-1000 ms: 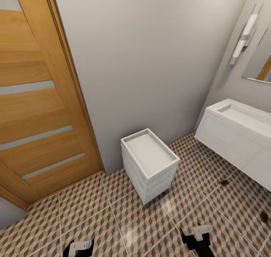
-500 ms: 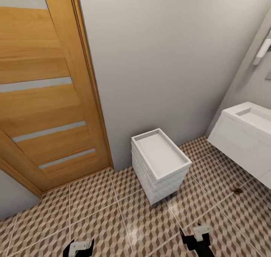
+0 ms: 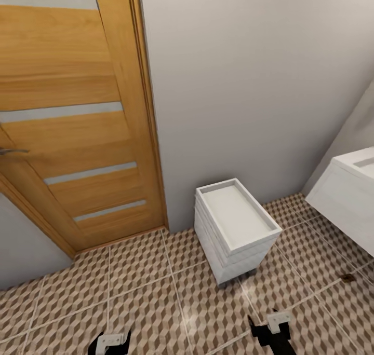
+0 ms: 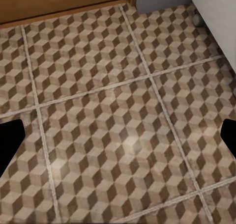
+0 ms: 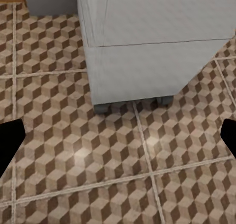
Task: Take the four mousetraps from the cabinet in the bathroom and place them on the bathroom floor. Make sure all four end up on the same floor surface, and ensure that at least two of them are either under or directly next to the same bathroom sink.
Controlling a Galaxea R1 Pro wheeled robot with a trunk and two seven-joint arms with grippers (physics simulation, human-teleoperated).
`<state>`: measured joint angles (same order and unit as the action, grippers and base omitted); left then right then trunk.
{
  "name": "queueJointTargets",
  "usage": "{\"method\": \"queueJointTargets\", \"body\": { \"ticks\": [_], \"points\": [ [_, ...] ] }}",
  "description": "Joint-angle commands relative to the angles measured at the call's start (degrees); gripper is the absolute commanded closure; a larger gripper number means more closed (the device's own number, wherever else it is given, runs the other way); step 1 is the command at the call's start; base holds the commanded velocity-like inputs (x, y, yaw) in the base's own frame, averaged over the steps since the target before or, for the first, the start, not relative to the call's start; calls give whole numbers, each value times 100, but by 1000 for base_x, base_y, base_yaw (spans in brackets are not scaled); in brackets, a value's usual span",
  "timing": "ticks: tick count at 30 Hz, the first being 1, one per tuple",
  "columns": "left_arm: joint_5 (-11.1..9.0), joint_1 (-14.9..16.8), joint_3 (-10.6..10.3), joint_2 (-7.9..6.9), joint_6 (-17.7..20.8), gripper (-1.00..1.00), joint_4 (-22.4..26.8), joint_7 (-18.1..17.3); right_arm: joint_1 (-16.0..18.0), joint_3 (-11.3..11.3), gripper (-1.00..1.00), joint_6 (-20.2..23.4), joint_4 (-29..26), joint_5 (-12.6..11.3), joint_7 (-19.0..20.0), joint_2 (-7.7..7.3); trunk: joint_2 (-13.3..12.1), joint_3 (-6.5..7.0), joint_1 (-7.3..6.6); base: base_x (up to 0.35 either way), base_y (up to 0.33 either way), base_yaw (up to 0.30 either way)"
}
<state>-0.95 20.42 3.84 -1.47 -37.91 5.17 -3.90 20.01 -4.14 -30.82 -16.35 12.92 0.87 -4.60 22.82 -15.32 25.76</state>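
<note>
1. Mousetraps: I can make out one small dark speck on the bathroom floor (image 3: 156, 303) near the wall-hung sink (image 3: 347, 199), at (image 3: 347, 278), which may be a trap, but it is too small to be sure. The orange-wood cabinet is not before me, so my first risk is hunting in the wrong furniture.

2. The small white drawer unit (image 3: 236, 230) stands against the grey wall (image 3: 249, 85), beside the wooden door (image 3: 67, 116). Mistaking it for the cabinet would waste the trip.

3. My left gripper (image 4: 118, 140) has its fingers spread wide with nothing between them, hanging over bare tiles. My right gripper (image 5: 118, 140) is likewise spread and empty, pointed at the drawer unit's foot (image 5: 101, 107).

4. The right arm sits near that unit in the head view; turning the base carelessly could knock the unit.

5. If that speck is a trap, rolling over it could push it away from the sink and spoil the placement.
</note>
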Motion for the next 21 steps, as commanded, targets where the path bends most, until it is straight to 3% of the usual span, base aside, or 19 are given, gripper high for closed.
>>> {"method": "queueJointTargets", "body": {
  "ticks": [1, 21],
  "points": [
    [-10, 6, 38, 4, -15, -100, -8, -41, 3, -42, -100, -21, 10, 53, 9, 3, 10, -14, 3, 0, 0, 215],
    [-10, 6, 38, 7, -15, -100, -10, -33, 3, -43, -100, -21, 17, 53, 9, 3, 10, -97, 3, 0, 0, 215]
  ]
}}
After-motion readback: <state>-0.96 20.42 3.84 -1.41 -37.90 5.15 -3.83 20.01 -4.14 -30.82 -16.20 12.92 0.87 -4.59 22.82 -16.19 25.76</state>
